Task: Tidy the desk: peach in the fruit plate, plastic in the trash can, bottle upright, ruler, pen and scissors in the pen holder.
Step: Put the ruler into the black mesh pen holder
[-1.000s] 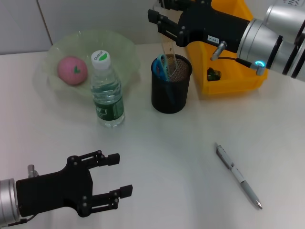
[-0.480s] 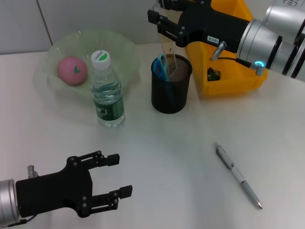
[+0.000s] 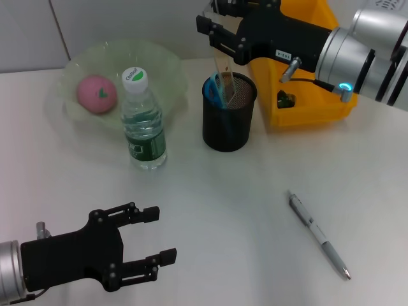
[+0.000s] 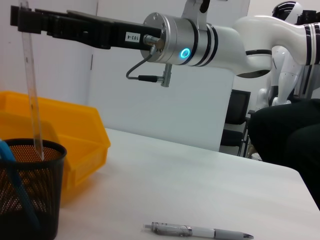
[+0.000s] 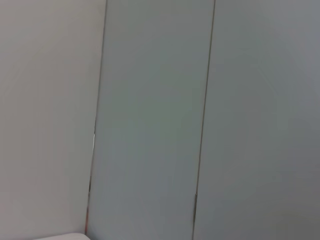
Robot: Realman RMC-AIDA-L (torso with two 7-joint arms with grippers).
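Note:
My right gripper (image 3: 213, 20) hovers over the black mesh pen holder (image 3: 228, 121), shut on the top of a clear ruler (image 3: 223, 67). In the left wrist view the ruler (image 4: 32, 100) hangs nearly upright from that gripper (image 4: 22, 17), its lower end inside the holder (image 4: 30, 195). Blue-handled scissors (image 3: 217, 89) stand in the holder. The pen (image 3: 317, 234) lies flat on the table at the near right. The peach (image 3: 97, 94) rests in the pale green fruit plate (image 3: 162, 64). The bottle (image 3: 143, 121) stands upright beside the plate. My left gripper (image 3: 162, 234) is open and empty at the near left.
A yellow bin (image 3: 312, 108) stands right of the pen holder, under my right arm, with a small dark item (image 3: 284, 99) inside. The white table runs between the bottle and the pen. A wall rises close behind the plate.
The right gripper has shifted slightly with the ruler, which now stands a little more upright. The left arm has not moved.

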